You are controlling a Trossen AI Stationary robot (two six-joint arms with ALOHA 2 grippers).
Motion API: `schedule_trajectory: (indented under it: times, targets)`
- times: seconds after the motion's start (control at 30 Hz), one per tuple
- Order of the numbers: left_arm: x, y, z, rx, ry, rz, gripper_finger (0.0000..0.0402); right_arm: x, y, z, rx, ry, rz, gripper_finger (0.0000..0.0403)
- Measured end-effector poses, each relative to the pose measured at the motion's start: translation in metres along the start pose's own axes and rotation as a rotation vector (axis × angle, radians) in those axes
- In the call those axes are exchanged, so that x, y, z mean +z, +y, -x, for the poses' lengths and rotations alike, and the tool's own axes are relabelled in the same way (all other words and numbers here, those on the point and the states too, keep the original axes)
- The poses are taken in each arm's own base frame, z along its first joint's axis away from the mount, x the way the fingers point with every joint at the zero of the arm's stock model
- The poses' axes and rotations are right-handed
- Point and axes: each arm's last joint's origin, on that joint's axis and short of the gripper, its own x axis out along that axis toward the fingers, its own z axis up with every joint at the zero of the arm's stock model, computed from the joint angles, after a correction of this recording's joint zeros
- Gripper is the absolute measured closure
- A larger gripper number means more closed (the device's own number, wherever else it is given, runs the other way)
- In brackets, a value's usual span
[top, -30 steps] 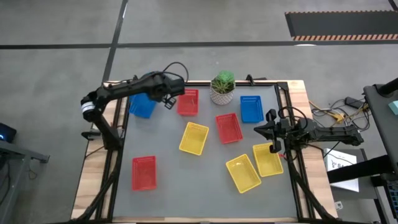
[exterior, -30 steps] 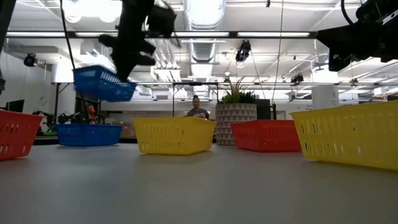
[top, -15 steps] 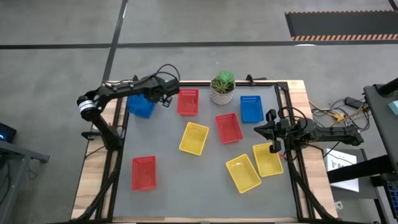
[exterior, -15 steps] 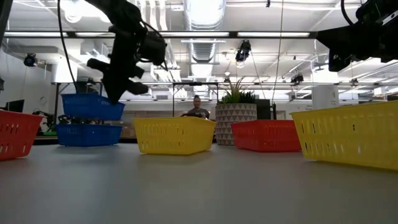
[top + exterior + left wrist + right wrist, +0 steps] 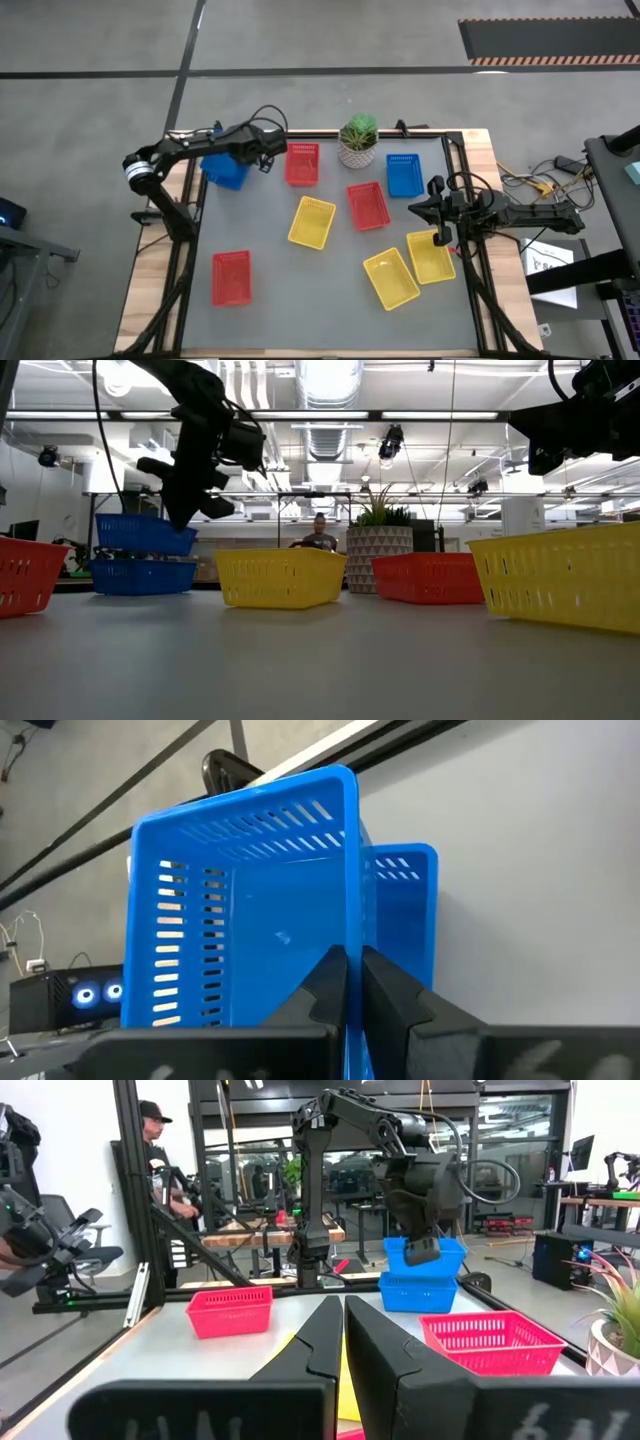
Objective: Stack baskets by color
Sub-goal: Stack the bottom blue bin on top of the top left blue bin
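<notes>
- So far, one blue perforated plastic basket (image 5: 139, 533) is held clamped in the left gripper (image 5: 185, 510), just above a second blue basket (image 5: 142, 575), upper left of the high view.
- Third blue basket (image 5: 404, 174), three red and three yellow baskets are left unstacked.
- Right gripper (image 5: 437, 208) is parked at right edge, fingers together, nothing held.

overhead, table-level, two wrist cameras

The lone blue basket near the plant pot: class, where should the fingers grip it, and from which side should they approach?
Grip the thin rim of one wall of the blue basket, coming straight down from above. It sits open side up, so one finger can go inside and one outside. Choose the wall facing away from the plant pot, where there is more room.
</notes>
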Motion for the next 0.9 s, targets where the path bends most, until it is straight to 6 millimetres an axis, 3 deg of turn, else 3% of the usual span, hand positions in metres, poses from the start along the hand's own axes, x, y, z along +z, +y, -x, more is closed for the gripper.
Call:
schedule_trajectory:
  times: [0.43, 0.9]
  targets:
    - [-0.012, -0.008, -0.014, -0.065, 0.058, -0.059, 0.0399, 0.000, 0.000, 0.000, 0.000, 0.001, 0.000, 0.0394]
    - [-0.011, -0.010, -0.015, -0.092, 0.048, -0.079, 0.0351, -0.001, 0.000, 0.000, -0.001, 0.012, 0.004, 0.0394]
